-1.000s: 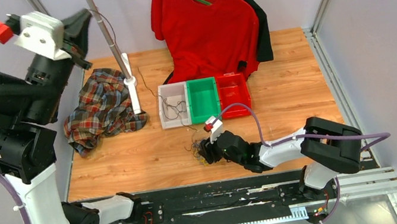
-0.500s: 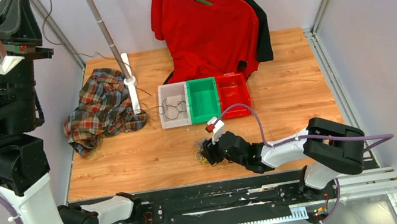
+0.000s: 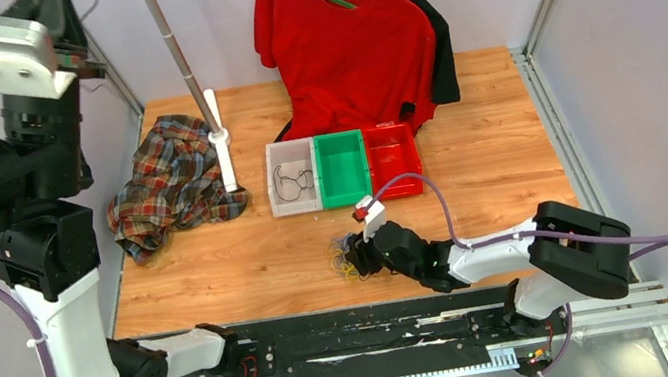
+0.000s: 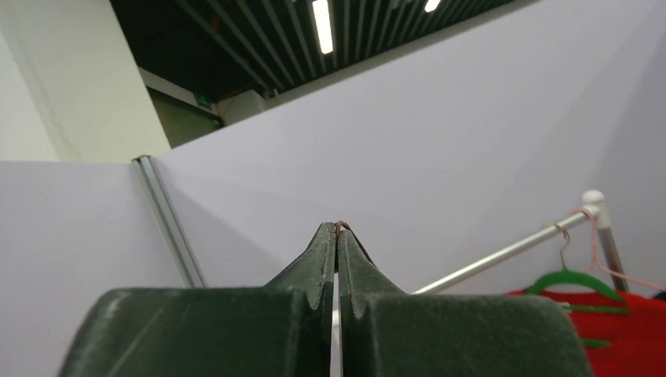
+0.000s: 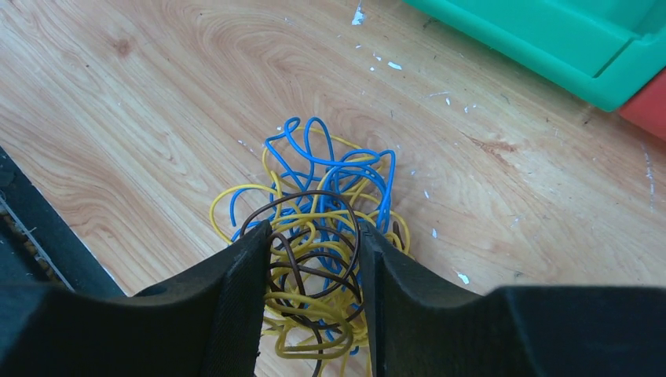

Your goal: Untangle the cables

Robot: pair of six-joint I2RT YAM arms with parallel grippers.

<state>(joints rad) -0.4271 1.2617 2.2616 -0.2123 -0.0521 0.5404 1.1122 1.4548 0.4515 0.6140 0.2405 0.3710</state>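
Cables point(image 5: 318, 206) in blue, yellow and brown lay knotted on the table point(image 3: 488, 164) near its near edge, the right gripper point(image 5: 314, 236) astride them with jaws spread, while one dark cord point(image 3: 292, 183) sat in the white bin point(image 3: 277, 197) and the left gripper point(image 4: 338, 236) hung high, far left, jaws pressed together, so most untangling seemingly remained.

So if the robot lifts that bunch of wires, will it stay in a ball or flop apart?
Probably mostly together: the blue, yellow and brown cables loop through each other, so one pulled strand would likely drag the rest. They look thin and hold their curls, so probably light and springy, not limp.
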